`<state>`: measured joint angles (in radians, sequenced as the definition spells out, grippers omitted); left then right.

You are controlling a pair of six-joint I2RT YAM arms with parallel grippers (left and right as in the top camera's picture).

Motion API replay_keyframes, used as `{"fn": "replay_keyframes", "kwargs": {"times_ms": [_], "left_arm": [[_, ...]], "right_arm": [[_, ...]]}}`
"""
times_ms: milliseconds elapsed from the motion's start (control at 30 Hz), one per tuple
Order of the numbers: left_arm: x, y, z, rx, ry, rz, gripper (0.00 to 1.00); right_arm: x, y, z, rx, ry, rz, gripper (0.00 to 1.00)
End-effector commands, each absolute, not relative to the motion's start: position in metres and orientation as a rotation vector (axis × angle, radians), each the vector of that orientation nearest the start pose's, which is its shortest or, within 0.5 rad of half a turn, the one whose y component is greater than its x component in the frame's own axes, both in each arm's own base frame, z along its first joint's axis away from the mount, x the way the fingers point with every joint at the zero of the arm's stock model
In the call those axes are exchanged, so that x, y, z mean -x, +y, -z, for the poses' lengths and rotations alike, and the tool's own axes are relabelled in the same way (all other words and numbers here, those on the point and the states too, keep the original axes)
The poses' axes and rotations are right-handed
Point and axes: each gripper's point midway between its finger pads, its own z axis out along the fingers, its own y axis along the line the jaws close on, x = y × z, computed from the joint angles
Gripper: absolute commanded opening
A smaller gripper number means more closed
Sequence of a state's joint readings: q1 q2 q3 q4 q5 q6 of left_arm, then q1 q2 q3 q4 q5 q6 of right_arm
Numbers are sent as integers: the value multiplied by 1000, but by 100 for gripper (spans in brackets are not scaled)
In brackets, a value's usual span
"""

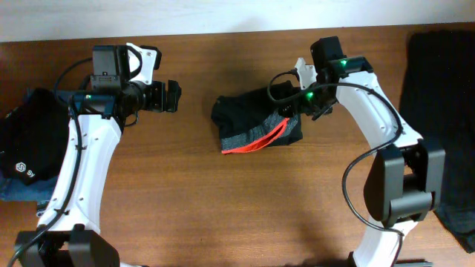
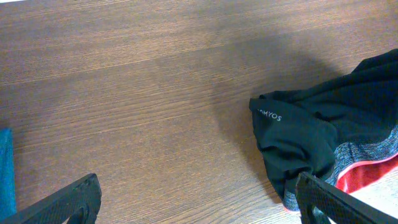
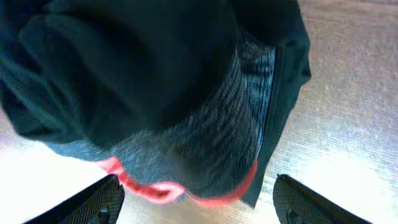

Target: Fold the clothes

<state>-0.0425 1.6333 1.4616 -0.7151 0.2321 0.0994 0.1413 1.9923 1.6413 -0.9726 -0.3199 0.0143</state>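
Right arm [image 1: 371,110] bent over trousers [image 1: 249,119] — fingers [image 3: 93,202] apart.

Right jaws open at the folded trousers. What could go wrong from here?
1. The right gripper hangs right at the waistband edge of the trousers; pulling away could snag cloth and undo the fold.
2. The fold looks lumpy, so it may slump open with nothing holding it.

The trousers [image 1: 256,122] are black with small white lettering [image 2: 270,116]; their waistband [image 3: 205,143] is mottled grey knit edged in bright red-orange. The table [image 1: 223,215] is brown with fine wood grain. Another garment [image 1: 30,137] is black with a white logo [image 1: 24,172], over blue denim [image 1: 22,191]. The arms [image 1: 85,159] are white and black.
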Motion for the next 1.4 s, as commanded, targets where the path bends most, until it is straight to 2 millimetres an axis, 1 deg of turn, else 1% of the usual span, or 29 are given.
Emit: {"fn": "replay_keyframes", "kwargs": {"times_ms": [0, 33, 67, 133, 167, 200, 233, 267, 300, 333, 400, 433, 500, 533, 600, 700, 733, 767, 833, 900, 933, 1033, 1133, 1167, 1200, 1233, 1267, 1300, 1367], "left_arm": [[-438, -59, -205, -259, 2435, 274, 99], [-438, -59, -205, -260, 2435, 274, 99], [-438, -59, -205, -259, 2435, 274, 99], [-438, -59, -205, -259, 2435, 274, 99], [-438, -59, -205, -259, 2435, 274, 99], [-438, -59, -205, -259, 2435, 274, 99], [-438, -59, -205, -259, 2435, 274, 99], [-438, -59, -205, -259, 2435, 274, 99], [-438, -59, -205, -259, 2435, 274, 99], [-438, -59, -205, -259, 2435, 274, 99], [-438, -59, -205, -259, 2436, 274, 99], [-439, -59, -205, -259, 2435, 274, 99], [-439, -59, -205, -259, 2435, 274, 99], [-439, -59, -205, -259, 2435, 274, 99], [-439, -59, -205, -259, 2435, 274, 99], [-439, -59, -205, -259, 2435, 274, 99], [-439, -59, -205, -259, 2435, 274, 99], [-439, -59, -205, -259, 2435, 274, 99], [-439, -59, -205, -259, 2435, 274, 99], [-439, -59, -205, -259, 2435, 274, 99], [-439, -59, -205, -259, 2435, 274, 99], [-439, -59, -205, -259, 2435, 274, 99], [-438, -59, -205, -259, 2436, 274, 99], [-438, -59, -205, -259, 2436, 274, 99], [-438, -59, -205, -259, 2436, 274, 99], [-438, -59, -205, -259, 2436, 274, 99], [-438, -59, -205, -259, 2436, 274, 99], [-438, -59, -205, -259, 2436, 274, 99], [-438, -59, -205, -259, 2436, 274, 99]], "right_arm": [[-428, 125, -74, 278, 2881, -512, 81], [-431, 126, -70, 283, 2875, -512, 79], [-435, 130, -70, 294, 2857, -519, 71], [-442, 135, -70, 338, 2820, -518, 46], [-446, 138, -72, 373, 2791, -513, 31], [-449, 139, -76, 385, 2771, -510, 19], [-453, 139, -82, 391, 2753, -505, 12], [-455, 138, -87, 395, 2742, -492, 8], [-459, 129, -100, 381, 2723, -444, 4], [-462, 123, -109, 367, 2712, -408, 4], [-469, 99, -140, 314, 2676, -292, 4], [-474, 78, -167, 264, 2643, -199, 4], [-478, 43, -213, 179, 2576, -70, 4], [-478, 18, -248, 113, 2516, 13, 4], [-472, -25, -309, -3, 2406, 119, 4], [-452, -80, -385, -149, 2255, 199, 4], [-446, -91, -399, -178, 2227, 215, 4], [-431, -115, -425, -239, 2169, 250, 4], [-421, -126, -439, -269, 2138, 266, 4], [-420, -122, -440, -253, 2139, 224, 4], [-421, -114, -438, -230, 2151, 181, 4], [-431, -83, -418, -141, 2219, 52, 4], [-445, -32, -387, 9, 2319, -76, 4], [-448, -11, -377, 83, 2349, -128, 4], [-450, 15, -365, 190, 2378, -188, 4], [-449, 49, -351, 345, 2405, -262, 4], [-447, 64, -343, 420, 2416, -290, 5], [-442, 94, -326, 585, 2445, -313, 8], [-436, 119, -298, 744, 2507, -256, 12]]}}
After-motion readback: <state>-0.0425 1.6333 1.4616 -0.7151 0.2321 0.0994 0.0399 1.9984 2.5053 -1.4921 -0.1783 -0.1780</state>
